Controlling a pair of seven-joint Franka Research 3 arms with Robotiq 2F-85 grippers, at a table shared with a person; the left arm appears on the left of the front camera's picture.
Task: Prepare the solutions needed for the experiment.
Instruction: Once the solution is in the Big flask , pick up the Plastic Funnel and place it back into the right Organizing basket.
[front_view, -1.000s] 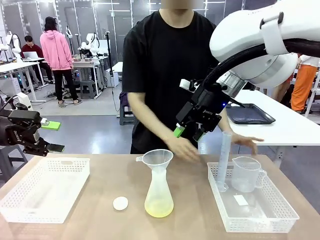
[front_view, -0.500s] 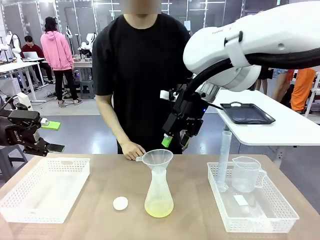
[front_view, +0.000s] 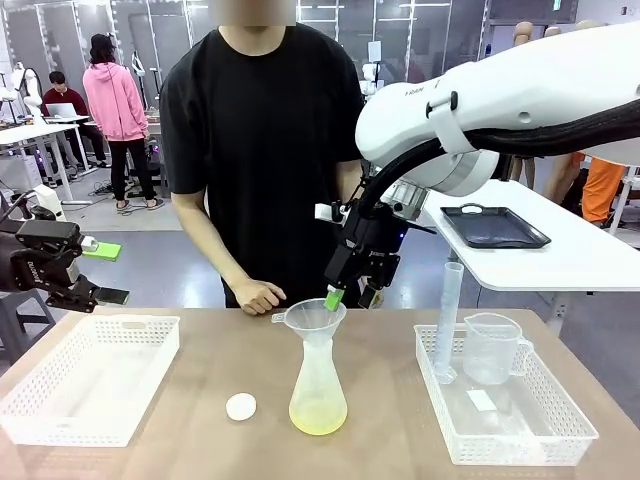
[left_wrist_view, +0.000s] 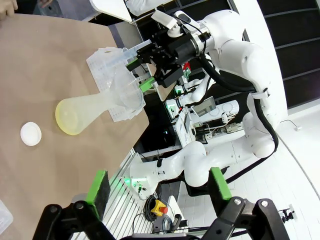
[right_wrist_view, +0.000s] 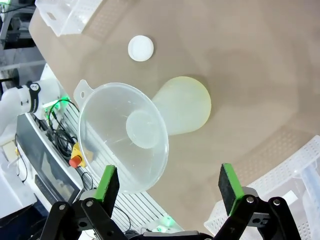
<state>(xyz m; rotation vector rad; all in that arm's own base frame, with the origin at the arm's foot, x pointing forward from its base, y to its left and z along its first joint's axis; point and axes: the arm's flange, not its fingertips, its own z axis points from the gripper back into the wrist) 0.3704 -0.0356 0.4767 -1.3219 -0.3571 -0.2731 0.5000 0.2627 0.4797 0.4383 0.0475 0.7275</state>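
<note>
Flask (front_view: 318, 372) is stood mid-tabletop (front_view: 200, 440) with a funnel (front_view: 315, 318) seated in its neck, presumably so liquid can be poured in without spills. Solutions (front_view: 318, 418) are seen as a shallow pale yellow layer at the flask's bottom. Right tool (front_view: 350, 297) is held just above and behind the funnel rim, fingers apart, nothing gripped. In the right wrist view the funnel mouth is seen below the open fingers and a little off to one side, so the solutions lie beneath the tool, down past the neck, untouched. An approach to funnel or flask is judged likely; which one cannot be told. Left tool (front_view: 105, 272) is parked well apart at far left, beyond the left basket (front_view: 90, 378), fingers apart, empty. A hand (front_view: 258, 296) is rested at the tabletop's far edge just beside the funnel, probably waiting. Cylinder (front_view: 448, 310) and jug (front_view: 492, 348) are kept upright in the right basket (front_view: 520, 430), near for measuring. A cap (front_view: 241, 406) is laid left of the flask.
</note>
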